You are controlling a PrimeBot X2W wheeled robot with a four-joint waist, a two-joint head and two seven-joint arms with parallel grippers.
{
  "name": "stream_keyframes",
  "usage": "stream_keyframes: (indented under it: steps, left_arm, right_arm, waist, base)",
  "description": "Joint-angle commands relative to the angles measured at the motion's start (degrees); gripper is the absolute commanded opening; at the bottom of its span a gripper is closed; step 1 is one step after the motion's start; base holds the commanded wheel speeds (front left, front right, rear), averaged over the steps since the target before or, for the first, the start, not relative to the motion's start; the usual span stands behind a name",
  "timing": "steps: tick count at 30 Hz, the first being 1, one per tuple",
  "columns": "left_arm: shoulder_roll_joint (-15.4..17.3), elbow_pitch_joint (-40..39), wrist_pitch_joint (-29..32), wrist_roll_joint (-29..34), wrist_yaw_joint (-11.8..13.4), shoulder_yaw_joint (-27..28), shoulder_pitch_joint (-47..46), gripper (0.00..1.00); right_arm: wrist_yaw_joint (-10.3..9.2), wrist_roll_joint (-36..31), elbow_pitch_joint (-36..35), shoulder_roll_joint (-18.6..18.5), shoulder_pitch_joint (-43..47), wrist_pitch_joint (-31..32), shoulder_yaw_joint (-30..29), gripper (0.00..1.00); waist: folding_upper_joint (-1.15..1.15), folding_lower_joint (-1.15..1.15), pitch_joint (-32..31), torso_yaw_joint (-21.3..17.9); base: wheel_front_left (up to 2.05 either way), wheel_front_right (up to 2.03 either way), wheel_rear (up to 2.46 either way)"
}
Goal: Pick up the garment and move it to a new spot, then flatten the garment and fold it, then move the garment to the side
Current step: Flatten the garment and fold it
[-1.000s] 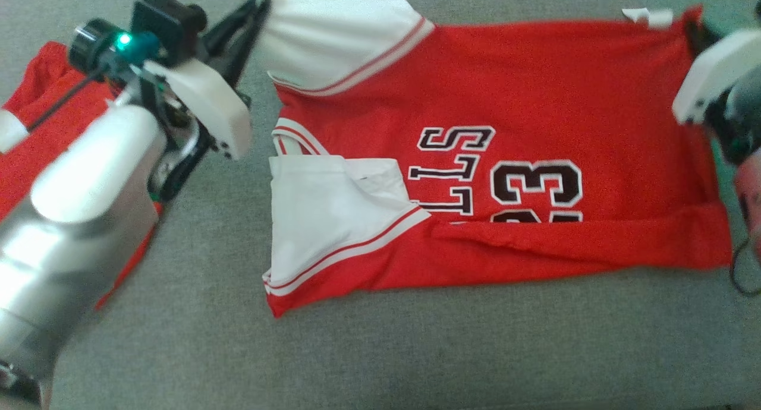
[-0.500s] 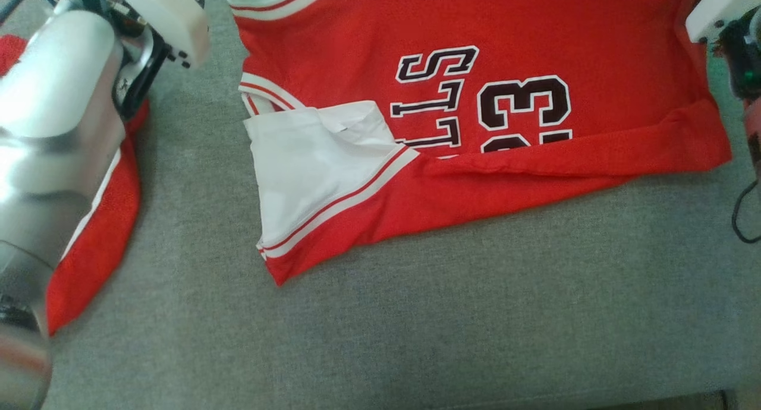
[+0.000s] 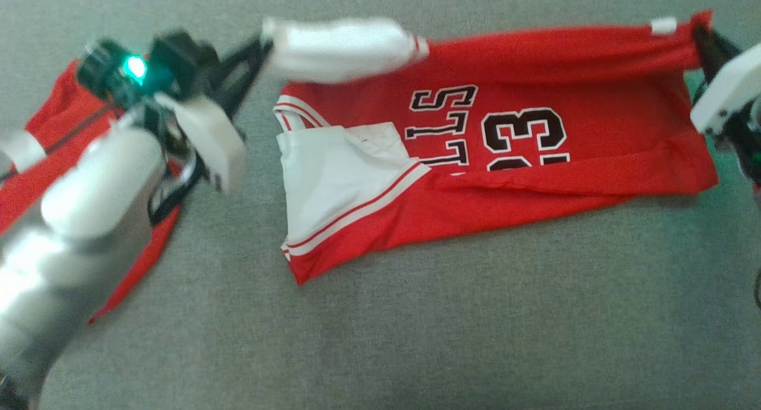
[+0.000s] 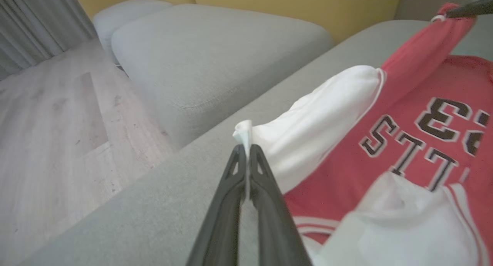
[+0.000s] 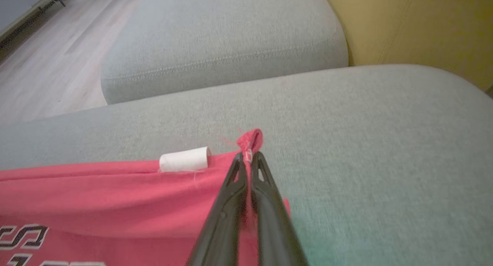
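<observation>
You're pinching the white sleeve (image 3: 339,47) in your left gripper (image 4: 244,152) and the red hem corner (image 5: 252,137) in your right gripper (image 5: 248,158), both pressed tight, holding the far edge of the jersey (image 3: 535,184) raised while the rest is lying on the grey sofa cushion (image 3: 416,338).

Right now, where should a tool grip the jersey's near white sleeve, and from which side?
Grip the white sleeve at its left edge, close to the near corner, coming from the robot's left, low over the grey cushion. There the sleeve ends at the outline of the jersey, so a tool can probably slide under; its other sides lie flat on red cloth.
</observation>
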Motion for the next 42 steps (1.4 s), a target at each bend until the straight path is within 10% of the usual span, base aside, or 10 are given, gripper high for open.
stream_keyframes:
  steps: [1,16,37,38,39,42]
  left_arm:
    - [3.4,-2.4,0.8,-0.5,-0.2,1.6,-1.2,0.0]
    - [15.6,-30.0,15.9,-6.1,4.6,-3.1,11.6,0.0]
    - [14.5,-31.6,20.6,-8.5,6.3,-6.4,15.2,0.0]
    - [14.0,-31.2,20.2,-8.3,6.5,-6.5,15.4,0.39]
    - [13.6,-30.8,19.7,-8.0,6.5,-6.6,15.5,0.89]
    - [12.5,-29.7,17.7,-8.3,7.3,-6.1,16.4,1.0]
  right_arm:
    - [-0.04,1.1,-2.2,-1.7,0.8,0.8,0.8,0.0]
    - [-0.04,8.9,-12.7,-12.2,10.6,15.4,10.2,0.0]
    - [-0.04,11.7,-15.4,-13.1,14.7,21.7,13.2,0.0]
    - [-0.04,11.7,-15.0,-12.9,14.9,21.9,13.2,0.1]
    - [-0.04,11.6,-14.4,-12.6,15.1,21.9,13.0,1.0]
    - [-0.04,11.5,-13.5,-11.8,15.1,21.1,12.3,1.0]
  waist:
    - [0.0,0.01,-1.3,0.5]
    - [0.0,0.01,-5.1,0.6]
    - [0.0,0.01,-5.9,-1.0]
    - [0.0,0.01,-6.0,-1.0]
    - [0.0,0.01,-6.1,-1.1]
    - [0.0,0.01,-6.8,-1.4]
  base:
    - [0.0,0.0,0.0]
    - [0.0,0.0,0.0]
    - [0.0,0.0,0.0]
    - [0.0,0.0,0.0]
    - [0.0,0.0,0.0]
    - [0.0,0.0,0.0]
